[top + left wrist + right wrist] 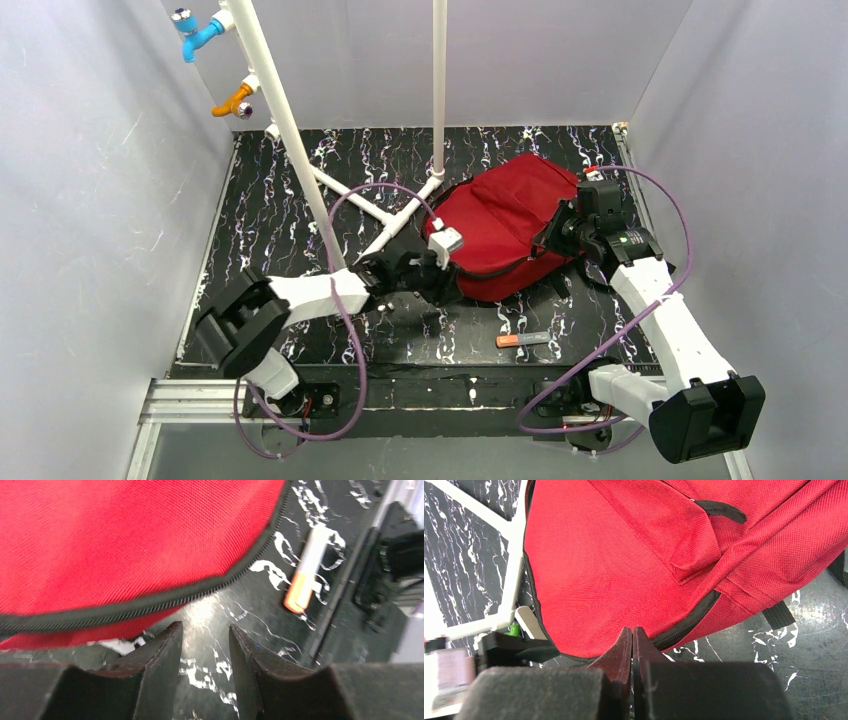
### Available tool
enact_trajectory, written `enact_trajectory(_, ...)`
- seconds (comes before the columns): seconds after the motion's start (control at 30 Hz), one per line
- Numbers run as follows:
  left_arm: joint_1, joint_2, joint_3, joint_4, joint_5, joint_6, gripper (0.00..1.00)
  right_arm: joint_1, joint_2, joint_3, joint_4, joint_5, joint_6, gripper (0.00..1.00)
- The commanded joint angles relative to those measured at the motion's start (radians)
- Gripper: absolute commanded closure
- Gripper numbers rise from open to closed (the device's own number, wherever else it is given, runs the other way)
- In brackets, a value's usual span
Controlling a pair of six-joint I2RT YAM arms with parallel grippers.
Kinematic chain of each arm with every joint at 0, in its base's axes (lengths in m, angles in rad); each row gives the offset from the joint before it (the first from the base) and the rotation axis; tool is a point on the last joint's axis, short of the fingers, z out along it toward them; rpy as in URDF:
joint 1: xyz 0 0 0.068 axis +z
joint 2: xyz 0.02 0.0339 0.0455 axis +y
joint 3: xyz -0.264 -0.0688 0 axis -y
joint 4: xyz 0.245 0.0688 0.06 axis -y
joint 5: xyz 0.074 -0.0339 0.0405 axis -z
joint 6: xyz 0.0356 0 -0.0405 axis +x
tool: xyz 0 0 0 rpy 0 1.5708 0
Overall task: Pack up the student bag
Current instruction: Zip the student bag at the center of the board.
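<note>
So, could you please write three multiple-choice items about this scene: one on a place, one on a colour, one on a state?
1. Where does the small orange-and-white pen lie?
A on the red fabric backpack
B on the black marbled table, between the backpack and the arm bases
C inside the backpack's pocket

2. What colour is the zip along the backpack's edge?
A white
B yellow
C black

3. How do the right gripper's fingers stand?
A shut together
B wide apart
C around the pen

Answers: B, the pen rests on bare table; C, the zip is black against red; A, no gap shows.
</note>
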Motion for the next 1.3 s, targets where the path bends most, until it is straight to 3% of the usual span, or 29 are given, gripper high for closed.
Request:
enact_trajectory(0.0,-0.087,0.124,0.008,0.293,-0.257,0.000,0.63,-0.008,-0.035,0.013,0.051,-0.013,0.010,0.99)
enact_trajectory(0.13,-0.097,0.213,0.067,0.433,-0.302,0.011,0.62,-0.010,-0.046,0.011,0.054,-0.030,0.018,0.99)
enact_trajectory(0.53,-0.092,0.158,0.162,0.410,-0.306,0.099,0.61,-0.012,-0.058,0.005,0.041,-0.025,0.009,0.99)
enact_trajectory(0.57,-0.089,0.170,0.176,0.392,-0.316,0.103,0.58,-0.012,-0.059,0.003,0.042,-0.025,0.009,0.99)
enact_trajectory(0.6,-0.085,0.184,0.198,0.358,-0.327,0.095,0.50,-0.013,-0.061,0.003,0.043,-0.026,0.009,0.99)
enact_trajectory(0.63,-0.075,0.209,0.232,0.312,-0.327,0.074,0.34,-0.013,-0.061,0.002,0.042,-0.027,0.009,0.99)
enact_trajectory(0.67,-0.061,0.230,0.272,0.257,-0.278,0.047,0.30,-0.013,-0.062,0.002,0.039,-0.027,0.010,0.99)
enact_trajectory(0.87,0.018,0.304,0.409,0.100,0.028,-0.129,0.22,-0.015,-0.073,0.008,0.026,-0.021,0.001,0.99)
enact_trajectory(1.07,0.019,0.347,0.402,0.039,0.208,-0.113,0.20,-0.018,-0.065,0.005,0.034,-0.036,0.000,0.99)
enact_trajectory(1.27,-0.014,0.288,0.339,0.032,0.245,-0.139,0.36,-0.019,-0.061,-0.003,0.035,-0.046,0.003,0.99)
